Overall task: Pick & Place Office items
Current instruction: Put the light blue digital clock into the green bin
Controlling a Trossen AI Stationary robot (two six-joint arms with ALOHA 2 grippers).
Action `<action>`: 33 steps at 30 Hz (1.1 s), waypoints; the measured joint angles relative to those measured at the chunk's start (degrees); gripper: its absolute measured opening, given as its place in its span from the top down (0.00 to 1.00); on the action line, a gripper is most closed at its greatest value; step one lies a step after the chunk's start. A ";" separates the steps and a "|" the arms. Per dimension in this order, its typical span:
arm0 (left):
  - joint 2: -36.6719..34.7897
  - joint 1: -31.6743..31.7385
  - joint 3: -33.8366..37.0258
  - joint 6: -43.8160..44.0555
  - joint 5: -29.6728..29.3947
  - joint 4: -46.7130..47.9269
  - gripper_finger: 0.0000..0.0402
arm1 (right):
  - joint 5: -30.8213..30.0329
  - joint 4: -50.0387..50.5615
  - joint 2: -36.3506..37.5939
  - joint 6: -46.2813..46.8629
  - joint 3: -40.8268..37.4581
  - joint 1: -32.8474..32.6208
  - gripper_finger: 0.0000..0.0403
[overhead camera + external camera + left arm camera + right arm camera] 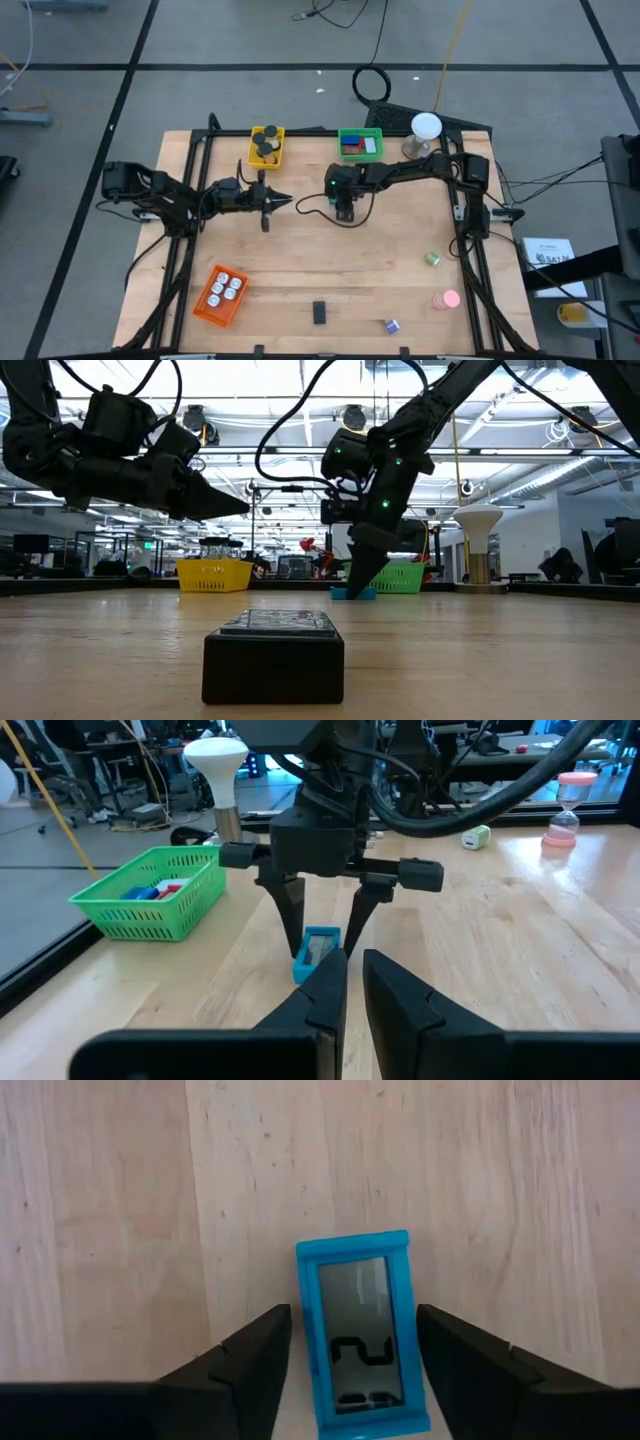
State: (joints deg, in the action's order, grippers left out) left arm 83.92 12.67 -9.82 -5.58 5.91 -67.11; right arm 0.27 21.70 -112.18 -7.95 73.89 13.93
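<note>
A blue rectangular office item [362,1345] with a grey window lies flat on the wooden table near its middle [346,214]. My right gripper [354,1320] points steeply down over it, open. One finger stands on each long side, and a thin strip of table shows between only the left finger and the item. The left wrist view shows the same straddle [322,946]. My left gripper [285,201] hovers left of it, shut and empty, pointing toward the right arm.
At the far edge stand a yellow basket [267,146] with black discs, a green basket [360,143] with blue and red blocks, and a white ball on a stand [426,128]. Nearer lie an orange basket [220,294], a black block [320,312], a green clip [432,259], a pink piece [447,298] and a purple clip [391,325].
</note>
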 joint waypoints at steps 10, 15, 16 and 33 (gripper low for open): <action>0.00 0.00 0.00 0.00 0.00 0.00 0.90 | -4.99 2.22 4.81 8.61 -0.09 0.36 0.68; 0.00 0.00 0.00 -0.02 0.00 0.00 0.90 | -10.29 7.19 13.29 18.43 -0.09 3.36 0.65; 0.00 0.00 0.00 0.04 0.00 0.00 0.90 | -11.93 8.12 14.87 20.69 -0.09 4.57 0.65; 0.00 0.00 -0.02 0.04 0.00 0.00 0.90 | -12.19 0.15 9.49 31.96 -0.05 23.87 0.65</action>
State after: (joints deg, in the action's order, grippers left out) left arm 83.92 12.67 -9.85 -5.54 5.91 -67.11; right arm -11.92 21.85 -102.69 24.01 73.84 37.80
